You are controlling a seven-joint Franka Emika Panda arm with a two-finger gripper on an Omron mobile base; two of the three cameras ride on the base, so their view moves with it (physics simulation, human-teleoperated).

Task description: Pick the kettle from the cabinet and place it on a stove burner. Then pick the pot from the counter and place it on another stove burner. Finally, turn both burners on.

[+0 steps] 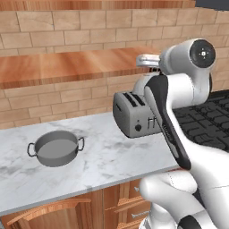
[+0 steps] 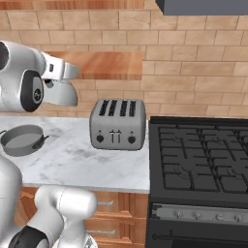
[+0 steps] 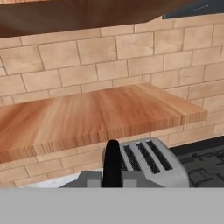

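Pincer: the two-finger gripper (image 3: pixel 112 162) is clenched, its dark tips pressed into one narrow black strip in the hand view; it points level at the tan brick wall
Kettle: the small squat silver-grey metal kettle (image 2: pixel 62 94) hangs just under the hand in the right base view, off every surface; the grasp looks to be on its top, though the handle itself is too hidden to make out
Kettle's place: in the air in front of the shelf, above the counter and left of the toaster as the right base view has it
Cabinet: the long thick reddish-brown wood-grain shelf slab (image 1: pixel 67 67) runs along the brick wall, its top bare in the hand view
Pot: the shallow round dull-grey metal pot with two loop handles (image 1: pixel 56 149) stands upright on the counter, well apart from the toaster
Counter: the broad white marble worktop with grey veining (image 1: pixel 112 163) lies over brown wooden fronts
Toaster: the boxy grey four-slot toaster (image 2: pixel 117 124) stands on the counter just beside the cooktop
Stove burners: the black cast-iron grates on the black gas cooktop (image 2: pixel 203 160) carry nothing
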